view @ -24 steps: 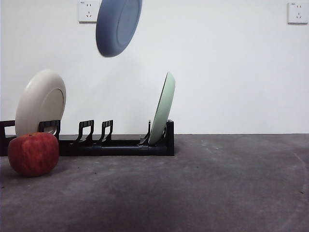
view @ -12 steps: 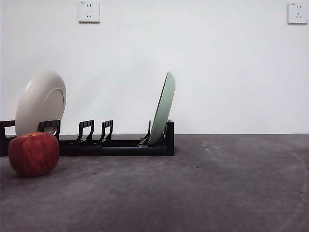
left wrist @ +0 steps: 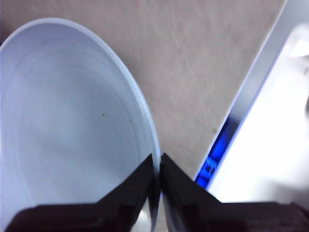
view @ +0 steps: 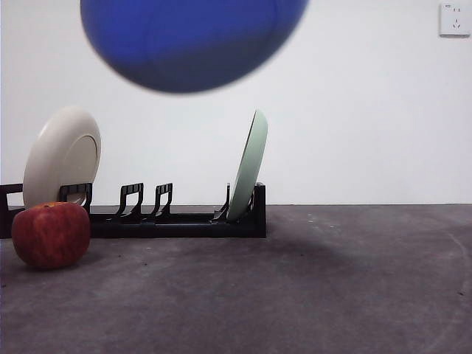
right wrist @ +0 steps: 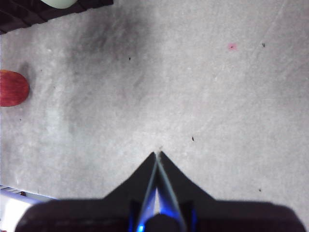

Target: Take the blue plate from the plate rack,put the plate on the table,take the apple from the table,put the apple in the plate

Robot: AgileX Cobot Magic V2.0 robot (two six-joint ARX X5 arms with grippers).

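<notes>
The blue plate [view: 193,40] hangs large and blurred at the top of the front view, high above the table [view: 317,280] and near the camera. In the left wrist view my left gripper [left wrist: 158,162] is shut on the blue plate's [left wrist: 67,121] rim. The black plate rack [view: 177,217] stands at the back left, holding a cream plate [view: 63,156] and a pale green plate [view: 249,164]. The red apple [view: 50,234] rests on the table in front of the rack's left end. My right gripper [right wrist: 158,155] hovers shut over bare table, with the apple [right wrist: 13,88] off to its side.
Two wall sockets are on the white wall behind, one hidden by the plate, the other [view: 454,18] at the top right. A pale raised edge [left wrist: 251,92] borders the table in the left wrist view.
The blue plate was lifted out of the top of the front view, then came back much larger and nearer the camera, tilted flatter. Rack, other plates and apple have not moved.
</notes>
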